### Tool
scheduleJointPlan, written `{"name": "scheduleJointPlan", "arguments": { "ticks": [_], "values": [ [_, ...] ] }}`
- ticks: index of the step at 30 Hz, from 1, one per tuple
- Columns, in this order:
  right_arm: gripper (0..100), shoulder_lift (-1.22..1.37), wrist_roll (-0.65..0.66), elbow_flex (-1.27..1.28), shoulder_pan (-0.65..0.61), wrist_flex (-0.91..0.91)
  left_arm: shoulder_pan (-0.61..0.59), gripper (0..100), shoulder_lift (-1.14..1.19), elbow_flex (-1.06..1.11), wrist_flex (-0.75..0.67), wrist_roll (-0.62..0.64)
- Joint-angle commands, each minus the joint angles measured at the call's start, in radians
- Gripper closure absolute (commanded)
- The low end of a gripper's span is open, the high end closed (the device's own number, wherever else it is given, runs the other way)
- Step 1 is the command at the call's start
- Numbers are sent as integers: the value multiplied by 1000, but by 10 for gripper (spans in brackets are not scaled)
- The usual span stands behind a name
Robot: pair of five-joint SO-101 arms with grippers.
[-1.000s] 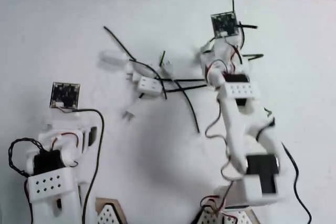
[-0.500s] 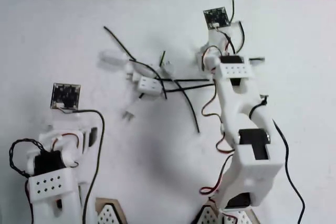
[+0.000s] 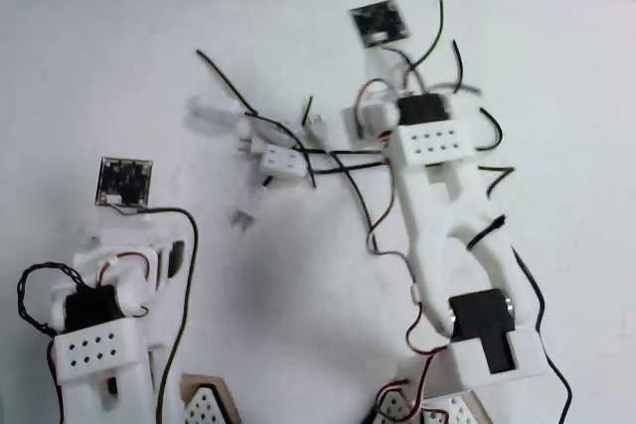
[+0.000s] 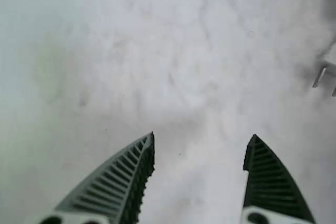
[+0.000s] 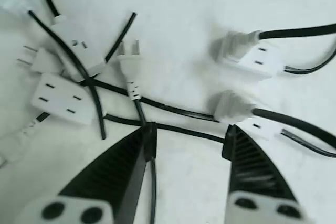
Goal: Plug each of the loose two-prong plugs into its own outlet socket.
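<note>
In the right wrist view my right gripper (image 5: 191,128) is open just above black cords. A white two-prong plug (image 5: 129,66) lies a little ahead of one fingertip. Beside it are a white outlet socket (image 5: 59,98), a second plug (image 5: 41,61) and another socket (image 5: 79,51). Two more sockets (image 5: 257,56) (image 5: 247,116) lie on the other side. From above, this cluster (image 3: 283,161) sits mid-table, left of the right arm (image 3: 429,141). A lone plug (image 3: 239,216) lies nearer the left arm (image 3: 99,295). My left gripper (image 4: 199,140) is open over bare table, with plug prongs (image 4: 321,74) at the picture's edge.
Black cords (image 3: 343,161) trail from the cluster under and past the right arm, and loose cord ends (image 3: 492,181) lie to its right. The white table (image 3: 119,57) has free room at the left and back. A dark edge runs along the far side.
The right arm has swung left toward the cluster of plugs and sockets, its wrist now nearer them. The left arm has stayed still.
</note>
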Motion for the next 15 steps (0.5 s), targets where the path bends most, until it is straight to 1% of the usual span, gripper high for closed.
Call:
{"name": "scheduleJointPlan", "arguments": {
  "ticks": [1,3,6,8,11,15],
  "values": [
    [801,-54,-46,-29,-85,16,-7,724,-16,-6,-23,9],
    [801,-54,-52,6,-122,-15,-7,724,-16,-6,-23,9],
    [802,-31,-52,72,-151,-130,-7,724,-16,-6,-23,9],
    [816,16,-52,86,-151,-203,-7,724,-16,-6,-23,9],
    [865,122,-48,72,-140,-269,-7,724,-16,-6,-23,8],
    [871,263,-51,-12,-107,-274,-7,724,-16,-6,-23,8]
  ]
}}
